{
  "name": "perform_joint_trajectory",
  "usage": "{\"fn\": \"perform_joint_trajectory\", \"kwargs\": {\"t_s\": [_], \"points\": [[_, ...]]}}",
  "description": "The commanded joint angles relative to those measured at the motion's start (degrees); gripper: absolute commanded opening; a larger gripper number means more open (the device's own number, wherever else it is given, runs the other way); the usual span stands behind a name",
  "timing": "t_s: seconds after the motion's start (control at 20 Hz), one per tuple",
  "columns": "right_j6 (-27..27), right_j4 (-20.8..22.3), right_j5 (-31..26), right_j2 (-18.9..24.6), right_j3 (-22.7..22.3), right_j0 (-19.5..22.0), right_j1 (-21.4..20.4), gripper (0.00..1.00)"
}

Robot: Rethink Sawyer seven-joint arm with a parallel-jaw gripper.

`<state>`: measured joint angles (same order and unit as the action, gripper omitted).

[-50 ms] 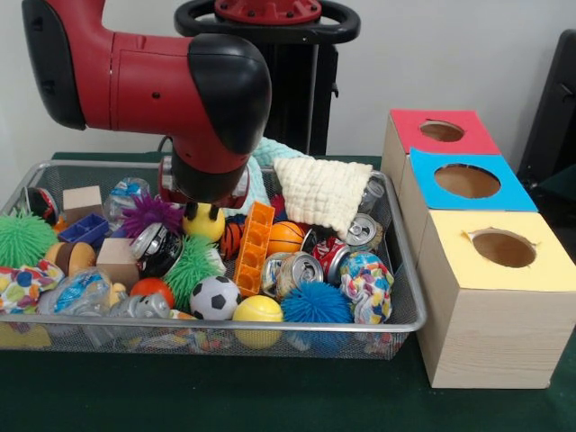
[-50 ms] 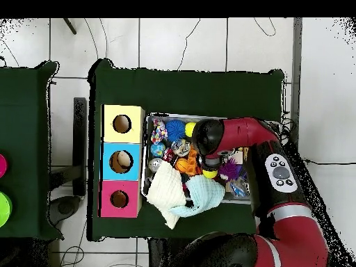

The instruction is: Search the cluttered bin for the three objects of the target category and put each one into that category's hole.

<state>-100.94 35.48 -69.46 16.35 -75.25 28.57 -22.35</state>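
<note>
Bin (image 1: 407,297): wire mesh basket on the green table (image 1: 270,396), heaped with clutter; the arm's wrist hangs over its middle.
Balls: soccer ball (image 1: 214,297) and yellow ball (image 1: 257,310) at the near rim, side by side; orange basketball (image 1: 286,237) further back, just right of an orange block (image 1: 254,236).
Cans: several crushed cans (image 1: 299,269) near the middle and toward the right wall, one (image 1: 363,229) just under the cloth's corner.
Spiky toys: blue (image 1: 315,303) at the near rim, green (image 1: 22,238) at the left end, purple (image 1: 151,213) beneath the arm.
Cloth (image 1: 324,191): cream, draped over the far right corner.
Boxes: three in a row just right of the bin, each with a round hole; yellow top (image 1: 504,252) nearest, blue (image 1: 463,181) in the middle, red (image 1: 439,131) farthest.
Gripper (image 1: 203,200): low over the pile, hidden under the wrist; cannot tell how the jaws stand.
</note>
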Motion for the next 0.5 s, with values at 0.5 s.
{"fn": "perform_joint_trajectory", "kwargs": {"t_s": [0.5], "points": [[5.41, 2.52, -1.39, -1.84, -3.72, -0.30, 0.26, 0.00]]}}
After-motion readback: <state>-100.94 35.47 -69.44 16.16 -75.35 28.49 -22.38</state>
